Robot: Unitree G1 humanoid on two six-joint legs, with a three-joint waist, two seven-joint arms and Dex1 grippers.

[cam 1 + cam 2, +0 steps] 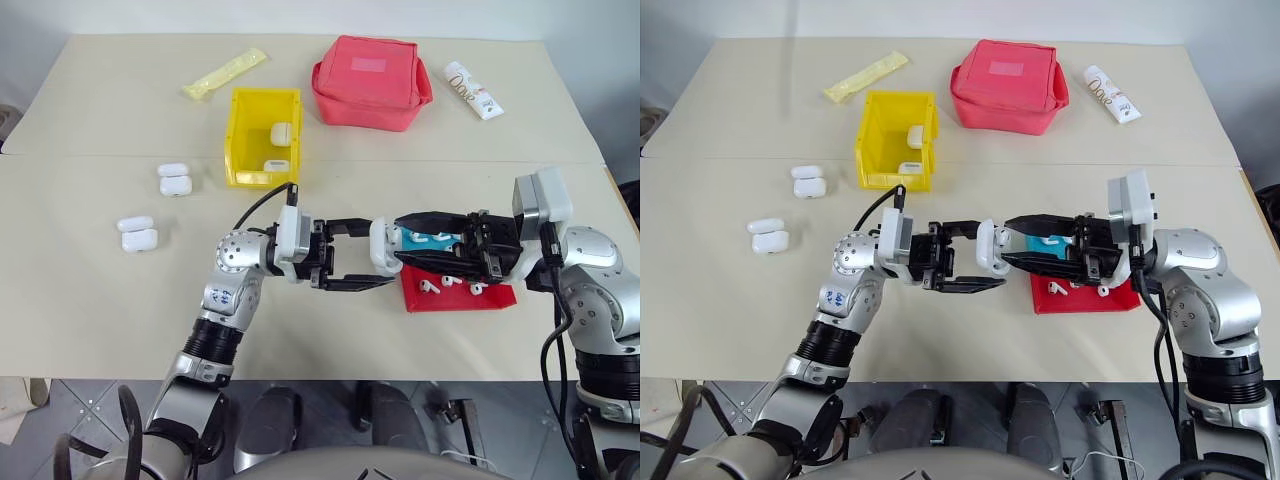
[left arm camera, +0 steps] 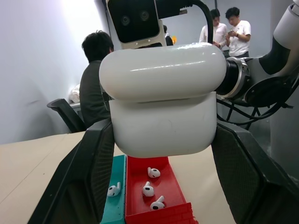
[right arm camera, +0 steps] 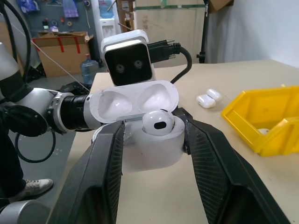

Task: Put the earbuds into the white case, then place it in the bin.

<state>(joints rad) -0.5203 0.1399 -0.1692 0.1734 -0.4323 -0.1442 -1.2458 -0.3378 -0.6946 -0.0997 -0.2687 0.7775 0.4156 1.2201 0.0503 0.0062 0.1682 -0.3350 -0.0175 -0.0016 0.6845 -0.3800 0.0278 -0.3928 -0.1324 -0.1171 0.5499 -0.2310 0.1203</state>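
Observation:
My left gripper is shut on the white case, holding it above the table with its lid hinged open. One earbud sits in the case's top. My right gripper faces it from the right, open, with a finger on each side of the case and neither touching the earbud. More earbuds lie in the red tray under the right gripper. The yellow bin stands further back on the left, with closed white cases inside.
A teal tray adjoins the red one. Two open white cases lie at the left of the table. A pink-red pouch, a yellow packet and a white tube lie at the back. People are to the right of the table.

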